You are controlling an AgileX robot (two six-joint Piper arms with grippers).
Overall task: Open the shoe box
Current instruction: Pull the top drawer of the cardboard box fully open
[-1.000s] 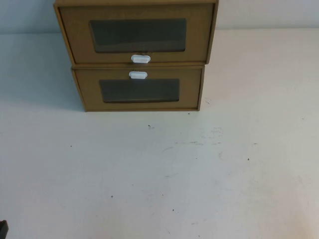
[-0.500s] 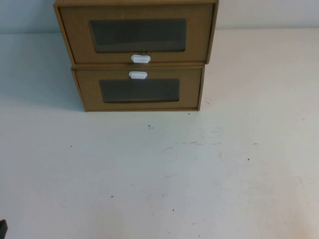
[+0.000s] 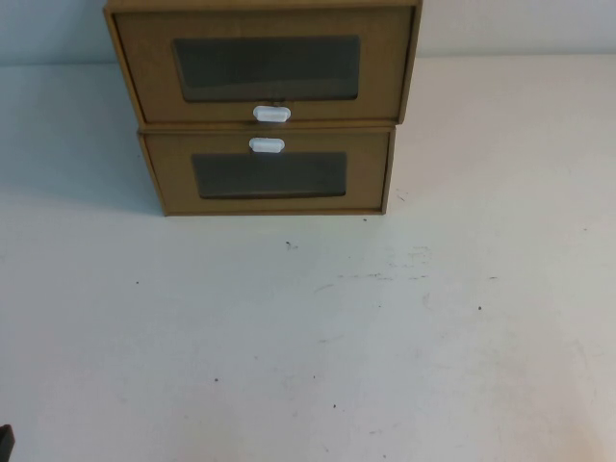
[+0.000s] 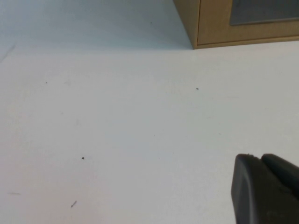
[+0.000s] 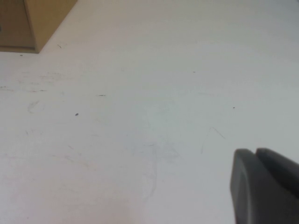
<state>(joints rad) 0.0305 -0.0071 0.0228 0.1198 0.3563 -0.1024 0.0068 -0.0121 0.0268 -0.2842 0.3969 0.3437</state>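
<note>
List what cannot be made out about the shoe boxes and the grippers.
- Contents of the upper shoe box and lower shoe box: dark windows hide them, high view.
- Top of the upper shoe box: cut by the high view's edge.
- The left gripper, shut above the table left of the boxes: only tips inside the left wrist view.
- The right gripper, shut, right of the boxes: same, right wrist view.

matt cardboard shoe box (image 3: 268,173), scuffed table (image 3: 385,337)

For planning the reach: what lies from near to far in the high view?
The table, lower shoe box, upper shoe box stacked on it. Before the boxes, over the table, hang left gripper and right gripper.
</note>
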